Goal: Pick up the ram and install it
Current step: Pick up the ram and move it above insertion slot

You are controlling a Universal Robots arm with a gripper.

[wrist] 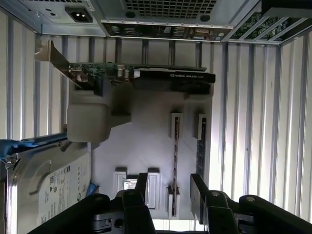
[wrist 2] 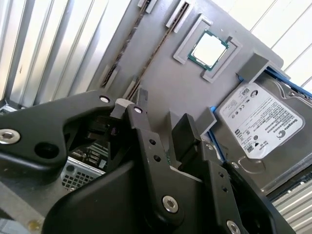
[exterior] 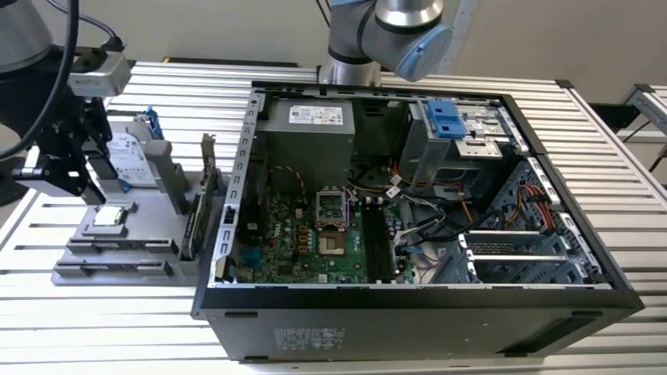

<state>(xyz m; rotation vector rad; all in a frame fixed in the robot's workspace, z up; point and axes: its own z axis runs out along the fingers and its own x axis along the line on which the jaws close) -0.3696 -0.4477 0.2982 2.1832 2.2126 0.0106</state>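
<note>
The ram (wrist: 175, 161) stands on edge in a narrow slot of the grey fixture (wrist: 141, 146), a thin dark strip seen from above. A second similar strip (wrist: 201, 141) sits in the slot beside it. In the second wrist view the two strips (wrist 2: 157, 48) run side by side past the processor chip (wrist 2: 208, 48). My gripper (wrist: 169, 187) hovers over the fixture, open, with one black finger (wrist: 141, 187) on each side of the ram's line and nothing held. In the exterior view the gripper (exterior: 65, 168) hangs above the fixture's far side, and the ram slots (exterior: 117, 247) lie toward its front.
The open computer case (exterior: 417, 305) lies at the exterior view's right of the fixture, with long black memory slots (exterior: 377, 242) on its motherboard. On the fixture are a hard drive (wrist 2: 265, 126) and an upright expansion card (wrist: 146, 75). A slatted metal table (exterior: 105, 328) lies underneath.
</note>
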